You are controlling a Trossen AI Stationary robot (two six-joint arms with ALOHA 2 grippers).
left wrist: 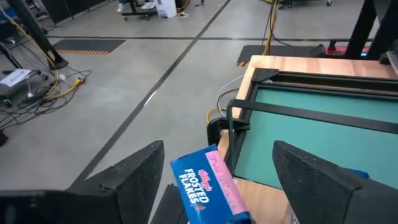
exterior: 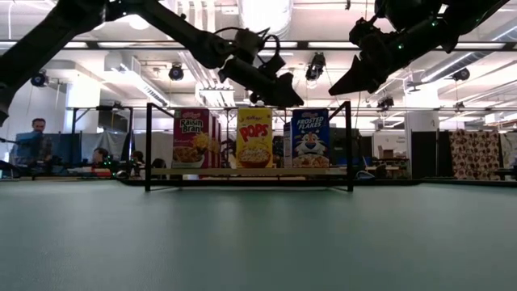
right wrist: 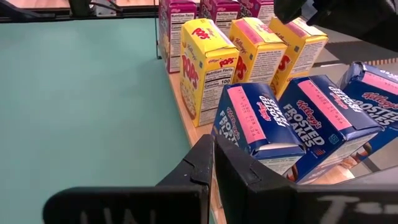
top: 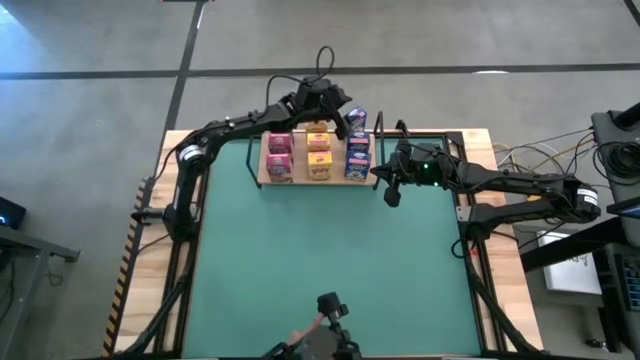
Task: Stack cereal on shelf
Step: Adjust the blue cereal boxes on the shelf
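The shelf (top: 300, 182) lies at the mat's far edge with black wire brackets (exterior: 147, 145) at its ends. On it stand rows of pink (top: 279, 155), yellow (top: 319, 152) and blue (top: 357, 155) boxes. My left gripper (top: 345, 115) hovers open over the shelf's far right corner. Its fingers (left wrist: 137, 171) stand on either side of the farthest blue box (left wrist: 208, 183) with a gap on both sides; that box looks tilted (right wrist: 373, 102). My right gripper (top: 392, 195) is shut, raised (exterior: 339, 87) off the shelf's right end, near the nearest blue box (right wrist: 255, 124).
The green mat (top: 330, 270) stretches bare toward the near edge, framed by a black rail (top: 470, 215). A camera mount (top: 330, 308) sits at the near edge. Cables and equipment (top: 600, 150) lie right of the table. People (exterior: 32, 137) sit in the room behind.
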